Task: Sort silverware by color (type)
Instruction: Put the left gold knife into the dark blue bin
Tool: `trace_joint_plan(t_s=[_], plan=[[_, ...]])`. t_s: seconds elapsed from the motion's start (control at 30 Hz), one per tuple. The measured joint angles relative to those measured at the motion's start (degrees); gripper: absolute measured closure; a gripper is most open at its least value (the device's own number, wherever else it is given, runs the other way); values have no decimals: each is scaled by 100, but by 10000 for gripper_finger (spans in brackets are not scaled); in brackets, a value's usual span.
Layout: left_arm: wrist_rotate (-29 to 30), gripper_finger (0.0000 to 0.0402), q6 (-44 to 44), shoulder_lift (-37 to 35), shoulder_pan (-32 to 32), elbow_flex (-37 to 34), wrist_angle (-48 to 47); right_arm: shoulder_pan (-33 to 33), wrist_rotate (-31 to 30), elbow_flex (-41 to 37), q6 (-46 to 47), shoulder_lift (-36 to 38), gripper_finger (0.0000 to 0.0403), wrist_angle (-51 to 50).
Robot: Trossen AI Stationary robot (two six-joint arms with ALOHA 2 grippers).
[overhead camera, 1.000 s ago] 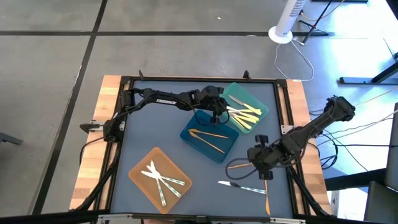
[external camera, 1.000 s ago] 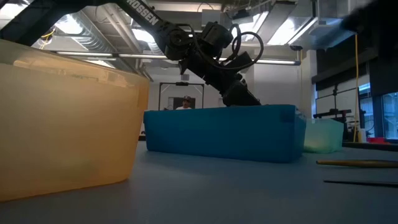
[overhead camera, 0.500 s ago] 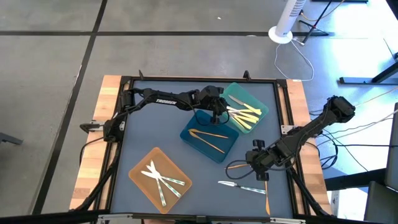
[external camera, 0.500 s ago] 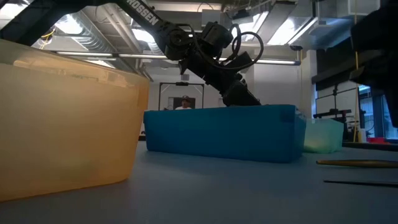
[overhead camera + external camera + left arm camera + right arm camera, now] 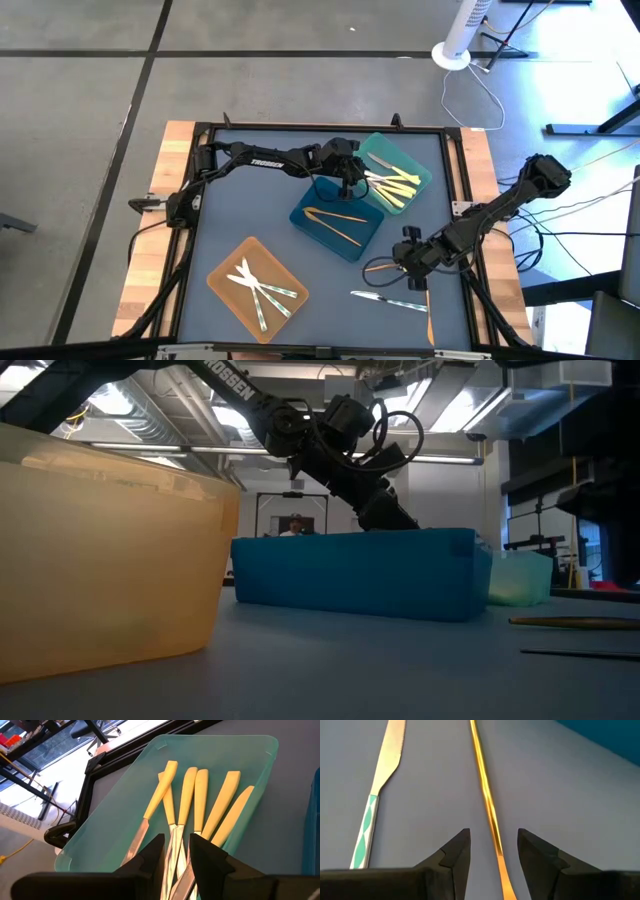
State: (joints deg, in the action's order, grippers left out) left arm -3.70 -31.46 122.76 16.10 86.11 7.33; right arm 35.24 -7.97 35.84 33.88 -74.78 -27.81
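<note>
Silverware lay sorted and unsorted across the table: an orange-gold piece [image 5: 486, 795] ran between the right gripper's [image 5: 492, 852] open fingers, beside a green-handled knife [image 5: 374, 802] on the bare mat. Yellow-handled pieces [image 5: 200, 810] filled the teal tray [image 5: 100, 820], where the left gripper [image 5: 175, 851] hovered, fingers slightly parted. Orange pieces [image 5: 335, 217] sat in the blue tray [image 5: 305, 212]; pale ones [image 5: 255, 285] in the orange tray [image 5: 222, 268].
</note>
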Motion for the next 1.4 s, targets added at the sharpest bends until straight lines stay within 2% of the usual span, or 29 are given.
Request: trace_joint_plan(t_s=[0.2,0.67,1.03,1.4], plan=[[0,318,2,0,0,0,2,0,-38,-189,-10,-11,253,443],[0,318,0,0,0,0,2,0,-208,-193,-117,-22,253,440],[0,318,0,0,0,2,2,0,-155,-193,-117,-652,253,522],[1,318,2,0,1,0,2,0,-83,-177,-118,-741,256,537]])
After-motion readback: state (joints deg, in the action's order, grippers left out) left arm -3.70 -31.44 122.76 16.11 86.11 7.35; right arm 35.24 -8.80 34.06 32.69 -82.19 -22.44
